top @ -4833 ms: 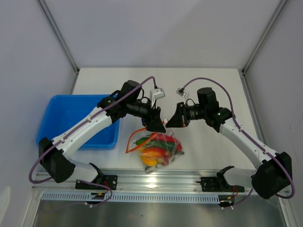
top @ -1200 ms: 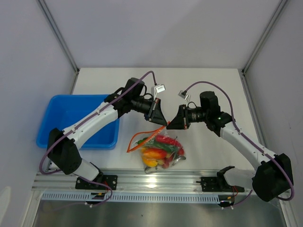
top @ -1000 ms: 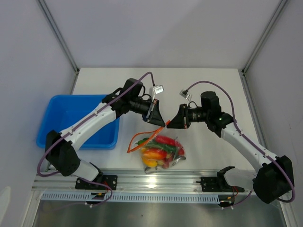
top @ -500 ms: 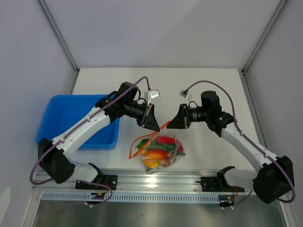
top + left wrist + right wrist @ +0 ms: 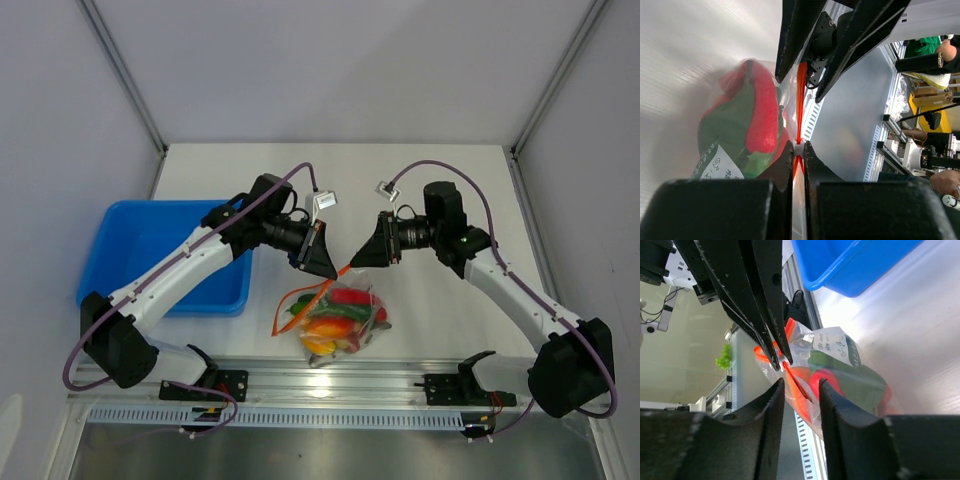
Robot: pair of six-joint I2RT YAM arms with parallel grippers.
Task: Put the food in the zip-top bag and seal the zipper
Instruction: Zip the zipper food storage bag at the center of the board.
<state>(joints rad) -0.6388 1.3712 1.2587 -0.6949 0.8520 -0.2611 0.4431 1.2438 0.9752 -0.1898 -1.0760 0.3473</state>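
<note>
- One blue plastic tray [image 5: 165, 262], rectangular and smooth-walled, lies well to the left of the left pincer.
- There are two pincers, each with two black, wedge-shaped fingers.
- The left pincer [image 5: 798, 148] is closed tight, and its tips nip the thin red-orange zipper strip [image 5: 800, 100] with no gap showing.
- There is one clear, crinkly plastic bag [image 5: 378, 312], and it lies on the table just nearward of both pincers, under their tips.
- A white printed label [image 5: 832, 347] sits on its film.
- The strip's long axis runs slantwise in the top view.
- Its taut end rises far and rightward into the gap between the two pincers, and its near-left part bows away in a loose curve.
- The food is inside the bag.
- It includes at least one glossy red piece [image 5: 762, 120], one slim green pepper [image 5: 725, 135] and one yellow-orange oval mango [image 5: 322, 328].
- An exact count cannot be made through the creased film.
- The right pincer [image 5: 800, 385] faces the left one tip to tip.
- Its fingers stand narrowly parted with the strip passing between them, and neither finger presses on it.
</note>
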